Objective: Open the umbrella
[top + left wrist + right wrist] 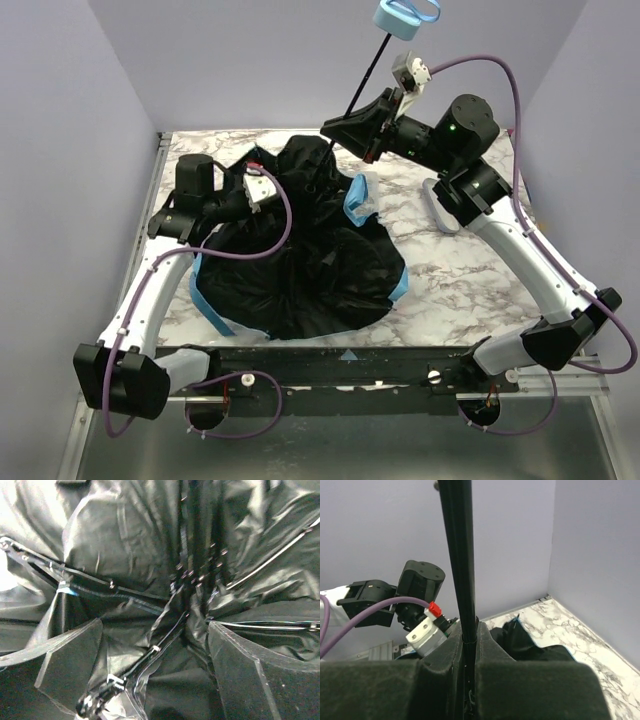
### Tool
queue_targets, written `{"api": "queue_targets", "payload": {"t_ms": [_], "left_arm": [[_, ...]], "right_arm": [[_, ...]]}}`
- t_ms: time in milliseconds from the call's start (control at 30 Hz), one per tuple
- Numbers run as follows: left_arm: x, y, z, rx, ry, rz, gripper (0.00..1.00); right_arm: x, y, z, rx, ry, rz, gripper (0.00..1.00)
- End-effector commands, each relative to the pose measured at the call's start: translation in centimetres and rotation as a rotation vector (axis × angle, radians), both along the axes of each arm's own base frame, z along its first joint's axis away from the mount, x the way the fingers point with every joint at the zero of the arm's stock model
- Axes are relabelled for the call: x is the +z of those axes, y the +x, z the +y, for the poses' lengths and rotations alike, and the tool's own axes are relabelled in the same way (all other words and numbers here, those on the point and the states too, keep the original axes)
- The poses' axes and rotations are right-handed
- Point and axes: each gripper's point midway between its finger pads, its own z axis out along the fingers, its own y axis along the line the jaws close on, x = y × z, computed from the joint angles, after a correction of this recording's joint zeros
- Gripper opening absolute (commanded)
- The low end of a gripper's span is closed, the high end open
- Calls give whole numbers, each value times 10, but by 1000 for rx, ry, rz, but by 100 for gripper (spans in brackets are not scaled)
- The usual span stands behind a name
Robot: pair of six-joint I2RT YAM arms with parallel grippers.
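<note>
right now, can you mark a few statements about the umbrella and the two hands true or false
1. The right hand is clamped on the umbrella's black shaft. True.
2. The left hand is shut on a rib. False: its fingers stand apart, over the fabric and ribs.
3. The handle sits at the shaft's far end, past the right hand and off the table. True.
4. The fabric is rolled tight around the shaft. False: it lies spread loosely on the table.
</note>
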Motion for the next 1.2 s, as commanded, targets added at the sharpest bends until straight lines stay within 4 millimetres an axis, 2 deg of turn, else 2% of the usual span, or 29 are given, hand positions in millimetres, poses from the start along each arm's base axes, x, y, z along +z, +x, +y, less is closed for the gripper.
{"api": "queue_targets", "payload": {"t_ms": [0, 100, 333, 400, 433, 467, 533, 600, 767, 867, 1000, 1167], "left_arm": [[-18, 35, 41, 130, 87, -26, 92], [-7, 44, 52, 153, 63, -35, 96], [72, 46, 42, 179, -133, -194, 94], [99, 38, 37, 164, -191, -258, 91], [114, 32, 32, 144, -212, -317, 90], [125, 24, 27, 129, -221, -373, 89], [144, 18, 17, 117, -222, -490, 87], [154, 13, 5, 98, -202, -573, 84], [147, -14, -40, -63, -111, -737, 51], [129, -28, -66, -160, -30, -794, 37], [116, -29, -95, -203, 46, -820, 34], [103, 6, -111, -115, 150, -822, 34]], "right_arm": [[58, -20, -23, -45, 100, -126, 0], [57, -9, -28, -112, 86, -135, 0], [45, 28, -39, -296, 71, -67, 0], [42, 33, -39, -313, 76, -48, 0], [32, 38, -39, -324, 56, -7, 0], [30, 41, -39, -336, 61, 12, 0], [25, 49, -38, -362, 72, 53, 0], [21, 58, -38, -389, 79, 88, 0], [18, 67, -40, -434, 108, 131, 0], [18, 69, -41, -465, 119, 142, 0], [20, 70, -44, -514, 139, 160, 0], [20, 71, -45, -540, 161, 198, 0]]}}
